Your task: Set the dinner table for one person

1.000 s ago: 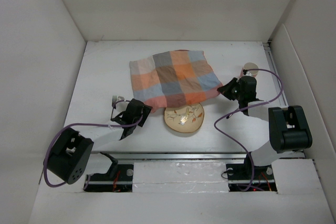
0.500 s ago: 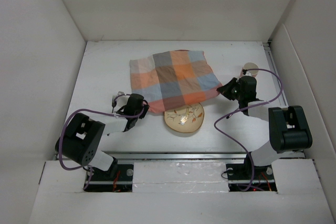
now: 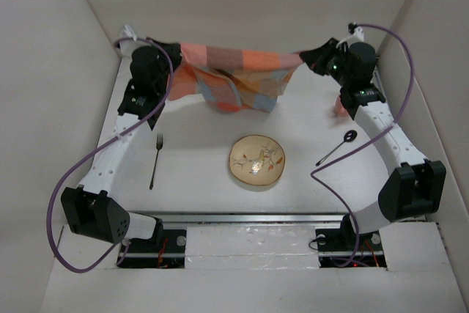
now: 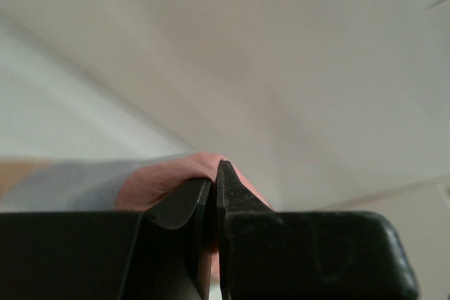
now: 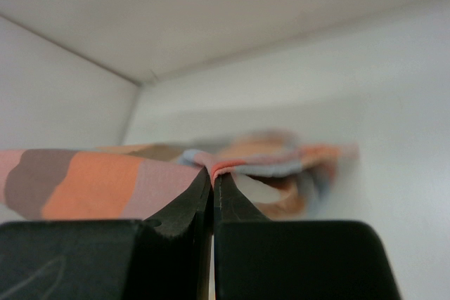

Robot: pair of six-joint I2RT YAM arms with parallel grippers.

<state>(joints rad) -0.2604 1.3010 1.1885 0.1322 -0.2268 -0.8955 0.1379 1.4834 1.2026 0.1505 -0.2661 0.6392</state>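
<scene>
Bench (image 3: 198, 196) white and rectangular, near edge at the arm bases, long axis seemingly left to right, though hard to judge from above. Left fingers (image 4: 219, 191) pinched shut on one end of the checked cloth (image 3: 242, 71); right fingers (image 5: 219, 194) pinched shut on the opposite end. Cloth strung between them above the far part of the bench, upper edge nearly straight, the rest hanging in folds. Nearer on the bench: plate (image 3: 256, 160) in the centre, fork (image 3: 156, 159) well to its left, lying near-to-far, spoon (image 3: 335, 149) to its right, slanted.
</scene>
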